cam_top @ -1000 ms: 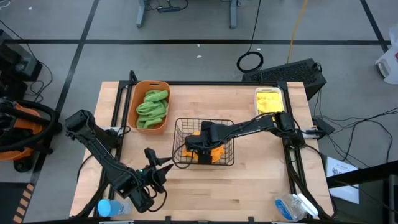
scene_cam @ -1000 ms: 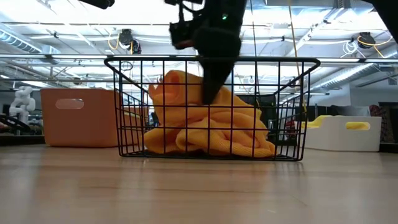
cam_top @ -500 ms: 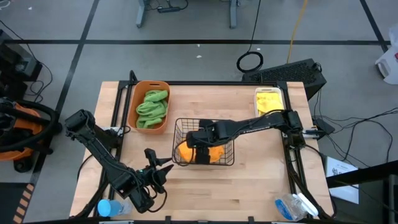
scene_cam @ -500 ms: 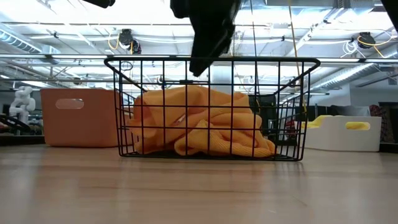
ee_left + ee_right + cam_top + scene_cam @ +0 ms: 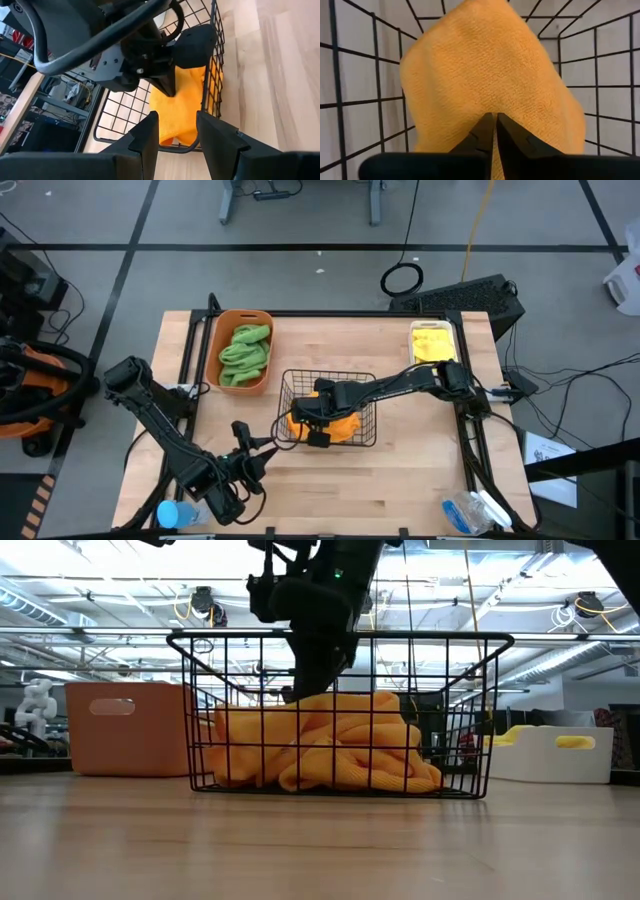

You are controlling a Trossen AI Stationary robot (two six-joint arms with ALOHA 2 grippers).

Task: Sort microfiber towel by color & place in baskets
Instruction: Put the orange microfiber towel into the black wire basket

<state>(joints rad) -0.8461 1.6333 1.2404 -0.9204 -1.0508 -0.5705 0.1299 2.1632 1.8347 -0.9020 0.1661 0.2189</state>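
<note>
At lower left the left tool [image 5: 262, 455] hovers over the tabletop [image 5: 400, 480], fingers spread. The orange tub [image 5: 243, 350] holds green towels [image 5: 245, 352]. At centre, the right tool [image 5: 300, 418], pressed together, touches orange towels [image 5: 340, 426] inside the black wire basket [image 5: 328, 376]. The white bin [image 5: 434, 340] sits upper right.

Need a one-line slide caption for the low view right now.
Right gripper, jaws shut, presses into orange towels heaped inside the black wire basket.

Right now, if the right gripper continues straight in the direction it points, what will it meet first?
The orange towel. The right gripper is shut and points down into the black wire basket, its tips at or almost on the cloth. The basket floor probably lies beneath; depth is unclear.
</note>
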